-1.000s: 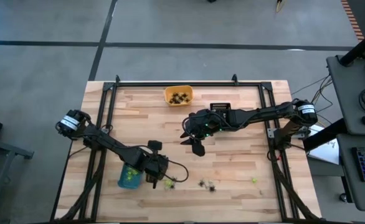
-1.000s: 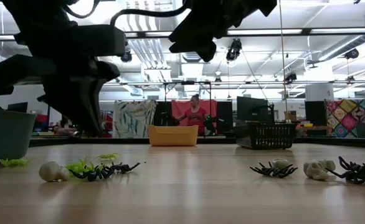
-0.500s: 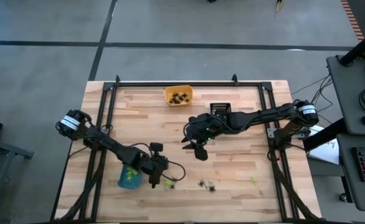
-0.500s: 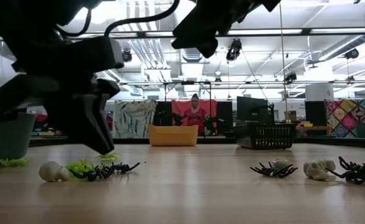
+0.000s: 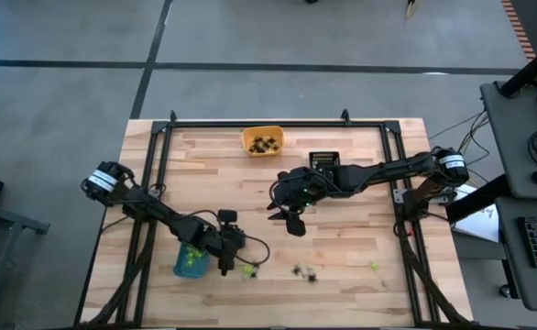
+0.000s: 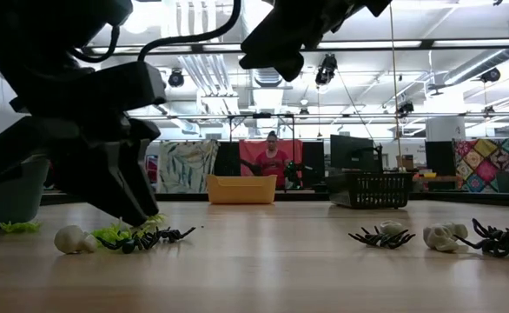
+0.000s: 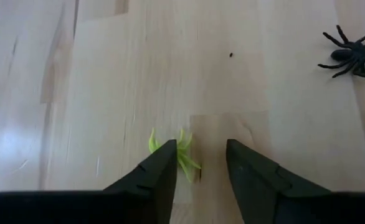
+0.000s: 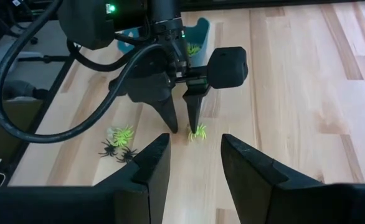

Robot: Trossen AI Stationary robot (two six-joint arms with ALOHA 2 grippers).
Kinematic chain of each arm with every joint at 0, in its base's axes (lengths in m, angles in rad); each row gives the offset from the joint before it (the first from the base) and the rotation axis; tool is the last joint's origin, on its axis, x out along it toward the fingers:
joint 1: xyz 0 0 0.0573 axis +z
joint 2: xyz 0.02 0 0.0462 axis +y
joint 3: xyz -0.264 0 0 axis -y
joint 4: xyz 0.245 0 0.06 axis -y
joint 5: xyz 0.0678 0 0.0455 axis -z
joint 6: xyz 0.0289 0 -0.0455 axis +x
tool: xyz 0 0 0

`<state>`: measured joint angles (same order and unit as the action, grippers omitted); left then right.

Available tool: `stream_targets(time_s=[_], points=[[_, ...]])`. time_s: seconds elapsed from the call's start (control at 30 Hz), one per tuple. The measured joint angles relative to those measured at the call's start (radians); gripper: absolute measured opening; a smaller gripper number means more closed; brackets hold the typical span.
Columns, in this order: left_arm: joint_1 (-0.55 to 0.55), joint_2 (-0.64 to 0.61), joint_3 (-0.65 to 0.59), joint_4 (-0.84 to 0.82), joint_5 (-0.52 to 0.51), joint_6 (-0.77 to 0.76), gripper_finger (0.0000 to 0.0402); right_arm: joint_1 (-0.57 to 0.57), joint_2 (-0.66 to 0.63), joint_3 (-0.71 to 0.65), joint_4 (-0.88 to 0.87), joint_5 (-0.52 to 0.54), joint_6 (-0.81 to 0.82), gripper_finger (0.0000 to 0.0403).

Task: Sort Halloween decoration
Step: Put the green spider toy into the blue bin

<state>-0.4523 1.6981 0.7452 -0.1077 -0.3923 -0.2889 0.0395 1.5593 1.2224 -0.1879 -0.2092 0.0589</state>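
My left tool [image 7: 198, 163] stood parted over a lime-green spider [image 7: 179, 152] on the bench [image 7: 108, 74]; my right tool [image 8: 192, 158] hung open mid-bench.

Lime-green spider [image 7: 181, 154] between dark fingers [image 7: 161, 171], black spider [image 7: 347, 55] nearby, all on a pale wood-plank table [image 5: 360, 197]; yellow-orange tray [image 5: 263, 141], blue tray [image 5: 190, 261].

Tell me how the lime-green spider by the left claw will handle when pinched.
The green spider looks tiny and thin-legged, so probably very light and apt to skid on the smooth table. Its splayed legs likely flex. Lying flat, it shouldn't roll. The left claw stands open over it.
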Motion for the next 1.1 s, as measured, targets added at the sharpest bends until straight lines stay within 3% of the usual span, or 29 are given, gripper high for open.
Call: stream_targets(time_s=[0.27, 0.5, 1.1], points=[[0.008, -0.003, -0.041, 0.055, 0.009, -0.028, 0.0084, 0.000, 0.000, 0.000, 0.000, 0.000, 0.000, 0.0134], [0.009, -0.001, -0.034, 0.057, -0.008, 0.018, 0.0008, 0.000, 0.000, 0.000, 0.000, 0.000, 0.000, 0.0134], [0.009, -0.047, -0.008, 0.065, -0.089, 0.121, 0.0000, 0.015, 0.001, 0.000, -0.044, 0.001, 0.012, 0.0134]])
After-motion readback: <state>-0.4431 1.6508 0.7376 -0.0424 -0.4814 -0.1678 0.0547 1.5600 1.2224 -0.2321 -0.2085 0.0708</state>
